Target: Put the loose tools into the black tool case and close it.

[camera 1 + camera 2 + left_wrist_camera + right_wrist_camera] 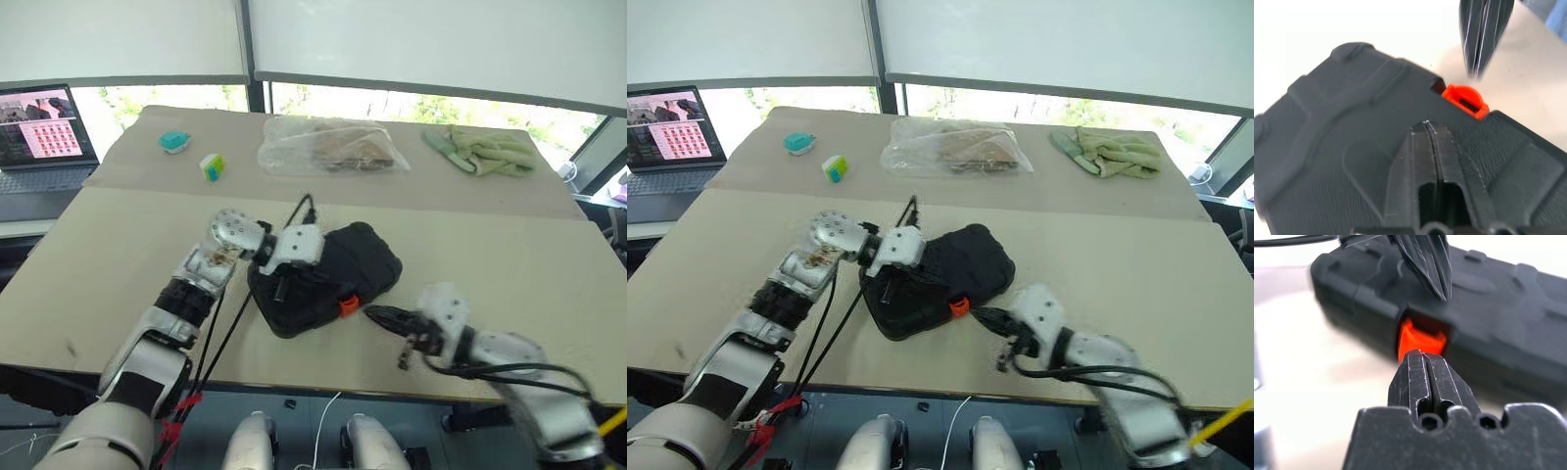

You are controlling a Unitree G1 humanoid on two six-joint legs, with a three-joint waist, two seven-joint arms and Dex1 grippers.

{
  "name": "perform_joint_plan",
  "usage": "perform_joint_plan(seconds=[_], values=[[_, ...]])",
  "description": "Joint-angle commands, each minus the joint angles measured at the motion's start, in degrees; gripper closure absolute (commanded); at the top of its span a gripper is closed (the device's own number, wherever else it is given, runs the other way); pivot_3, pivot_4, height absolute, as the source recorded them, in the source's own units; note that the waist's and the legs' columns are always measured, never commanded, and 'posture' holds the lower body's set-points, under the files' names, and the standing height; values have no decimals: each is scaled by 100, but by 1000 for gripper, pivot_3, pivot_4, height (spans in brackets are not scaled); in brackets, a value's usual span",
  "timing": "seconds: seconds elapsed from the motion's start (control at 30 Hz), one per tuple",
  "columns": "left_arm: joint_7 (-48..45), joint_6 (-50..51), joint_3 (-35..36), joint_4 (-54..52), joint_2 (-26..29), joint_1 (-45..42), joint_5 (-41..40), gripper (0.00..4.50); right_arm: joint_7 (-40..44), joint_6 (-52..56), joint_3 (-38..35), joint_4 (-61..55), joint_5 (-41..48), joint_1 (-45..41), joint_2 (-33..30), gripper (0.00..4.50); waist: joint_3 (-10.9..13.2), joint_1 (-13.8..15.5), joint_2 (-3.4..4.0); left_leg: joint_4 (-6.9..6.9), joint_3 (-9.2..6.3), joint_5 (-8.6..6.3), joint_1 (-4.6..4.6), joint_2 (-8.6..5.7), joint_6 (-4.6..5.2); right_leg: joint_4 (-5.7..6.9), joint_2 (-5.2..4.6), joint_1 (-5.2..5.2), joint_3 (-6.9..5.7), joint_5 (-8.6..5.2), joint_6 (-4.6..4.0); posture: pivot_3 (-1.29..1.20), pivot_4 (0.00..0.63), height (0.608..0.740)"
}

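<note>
The black tool case (328, 277) is lying closed on the tan table (509, 264), a little toward six o'clock from the table's middle, near its front edge. Its lid is sitting down on the base, so whatever is inside is staying hidden. The small orange latch (348, 305) is showing on the edge of the case that is facing the robot, at about five o'clock on the case.

Toward twelve o'clock from the case, a clear plastic bag (328, 145) is lying with brownish contents that I cannot make out. At about ten o'clock from the case a small teal gadget (174, 142) and a green-white gadget (212, 166) are sitting side by side, slightly apart. A bundle of pale green cloth (480, 152) is resting at about two o'clock, and a laptop (44, 137) is standing open off the table's far left corner.

The left gripper (1428, 128) is reaching in from eight o'clock, wrist bent across the case, its fingers pressed together and lying over the lid, pointing at the latch. The right gripper (1422, 357) is coming in from four o'clock, fingers closed together and empty, their tips hanging just in front of the latch, apparently not touching it.
</note>
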Motion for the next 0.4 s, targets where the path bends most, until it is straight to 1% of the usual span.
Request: perform_joint_plan(seconds=[0.03,0.07,0.13,0.17,0.2,0.23,0.27,0.3,0.37,0.4], values=[[-318,1351,609,-864,839,401,-617,2711,827,692,-1281,-222,1300,42,-723,3422,3,-56,-5,-12,-6,0,8,1,0,-1,2,3,0,-2,-3,0,150,740],[-354,1648,741,-1075,1025,500,-790,2325,958,803,-1488,-170,1496,58,-888,3067,3,-58,-5,-27,-8,0,20,1,0,0,3,5,2,-6,-9,0,150,740],[-518,2559,1260,-1559,1659,777,-1361,1517,1361,1168,-2097,107,2006,70,-1313,2284,16,-47,-5,-45,-11,1,30,0,0,2,4,8,-5,-16,-17,0,150,740],[-611,2965,1517,-1780,2018,929,-1611,1180,1536,1332,-2365,270,2201,64,-1503,2019,21,-38,-8,-50,-11,1,29,0,0,2,4,5,-5,-18,-17,0,150,740],[-666,3258,1725,-1973,2305,1070,-1805,783,1703,1454,-2568,405,2339,83,-1657,1690,28,-37,-14,-51,-12,1,27,0,-1,0,3,3,-7,-20,-17,0,150,740],[-660,3435,1836,-2121,2470,1165,-1932,338,1807,1516,-2681,489,2415,108,-1750,1308,31,-33,-19,-54,-13,1,24,1,-1,-1,2,-1,-7,-21,-17,0,150,740],[-620,3598,2014,-2246,2683,1306,-2036,70,1966,1577,-2799,559,2476,171,-1854,1024,32,-14,-21,-59,-16,1,25,0,-1,-8,-1,0,-7,-22,-16,0,150,740],[-591,3671,2188,-2342,2866,1478,-2096,0,2110,1589,-2859,590,2481,252,-1935,607,32,11,-21,-59,-16,0,26,-2,-1,-13,-4,3,-9,-24,-12,0,150,740],[-538,3769,2411,-2470,3088,1733,-2188,0,2292,1507,-2889,631,2405,356,-1999,30,31,51,-18,-66,-13,0,26,-9,-2,-25,-16,4,-7,-27,-6,0,150,740],[-492,3732,2465,-2509,3130,1848,-2190,0,2281,1420,-2825,658,2319,358,-1987,30,31,51,-18,-69,-12,-1,30,-9,-1,-37,-17,11,-7,-27,-4,0,150,740]])
